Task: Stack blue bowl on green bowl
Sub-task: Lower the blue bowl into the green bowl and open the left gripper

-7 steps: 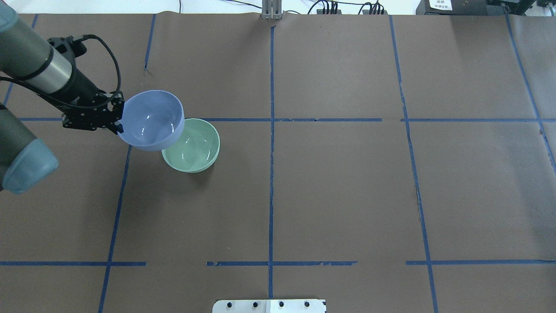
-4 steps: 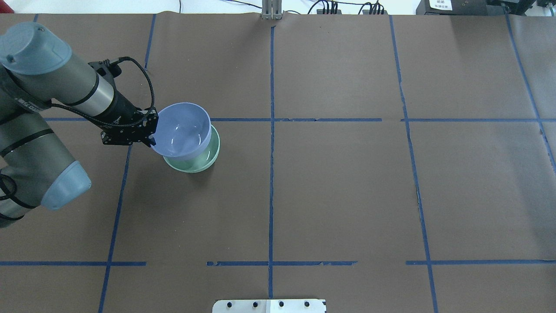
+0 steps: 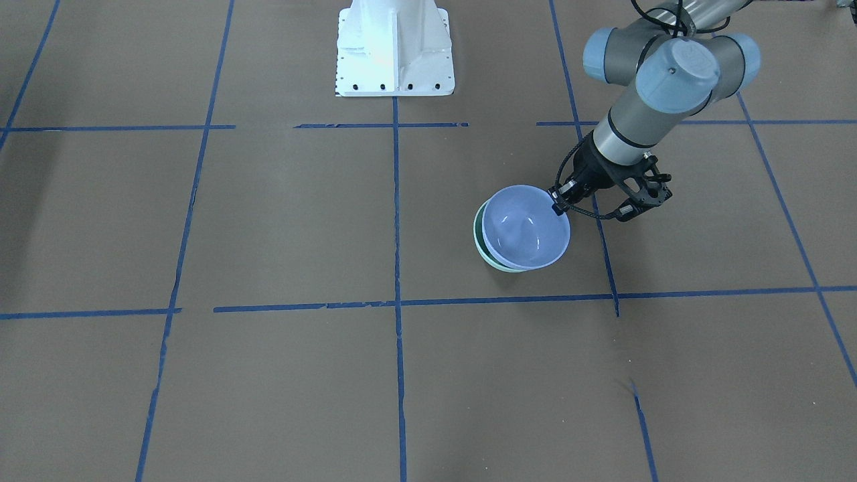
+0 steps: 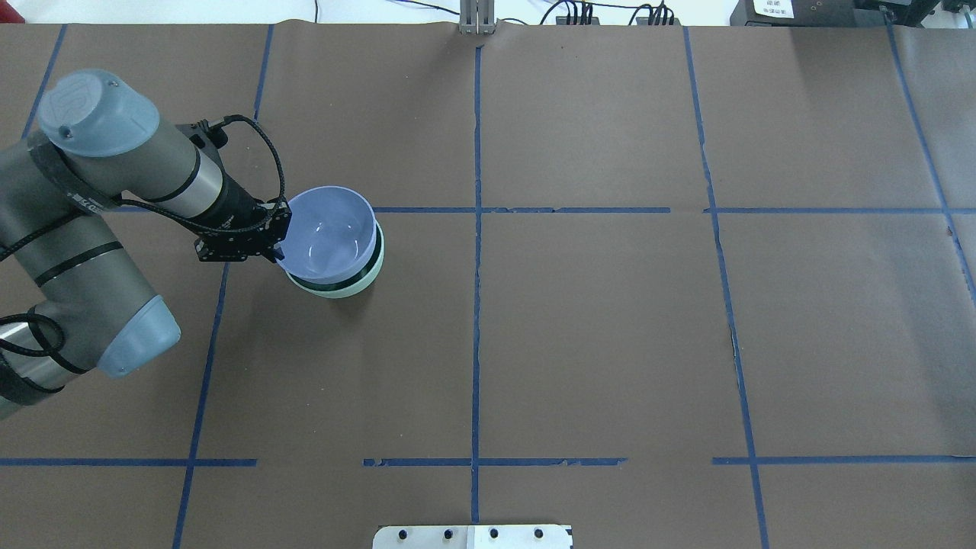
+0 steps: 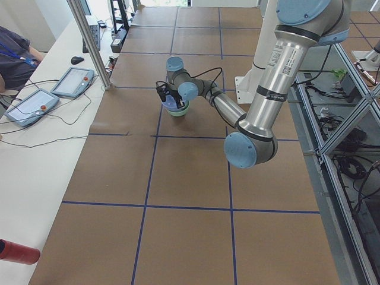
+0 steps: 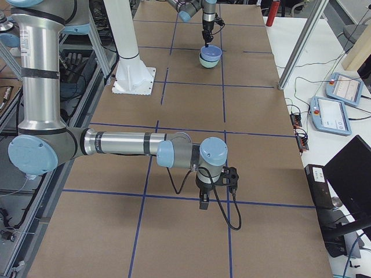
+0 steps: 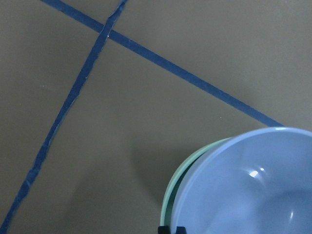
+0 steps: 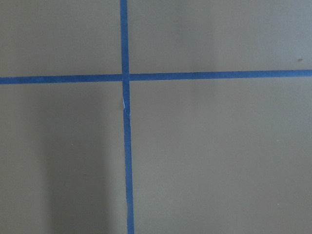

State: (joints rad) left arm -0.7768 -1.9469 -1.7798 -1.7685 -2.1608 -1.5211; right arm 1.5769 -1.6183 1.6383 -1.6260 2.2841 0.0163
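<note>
**Now the blue bowl sits over the green one, left arm holding its rim**

Over on the robot's left half of the table [image 4: 610, 343], the left gripper [image 4: 279, 245] is pinched narrow on the rim of the blue bowl [image 4: 332, 232], on the side of the bowl that faces the arm. One finger is inside the rim and one outside, as far as the overhead view lets me see. The bowl stands mouth up and almost level, lowered into the green bowl [image 4: 357, 285]. From above, only a crescent of mint green shows, on the side away from the gripper, with a dark band of shadow between the two bowls. From across the table, the blue bowl [image 3: 525, 224] covers nearly all of the green bowl [image 3: 479, 239], which peeks out as a thin edge opposite the left gripper [image 3: 558, 204]. The left wrist camera shows the same nesting: the blue bowl [image 7: 243, 195] with a green sliver [image 7: 170, 194] hugging its outer wall. Whether the blue bowl rests fully on the green one or hangs just clear of it, I cannot tell.

The green bowl stands on brown paper, right at a line of blue tape [image 4: 534, 210] that runs across the table.

The right gripper [image 6: 204, 204] hangs low over the paper, well apart from the bowls, near a crossing of tape lines. It shows only in the side view, with its jaws wide open.
</note>
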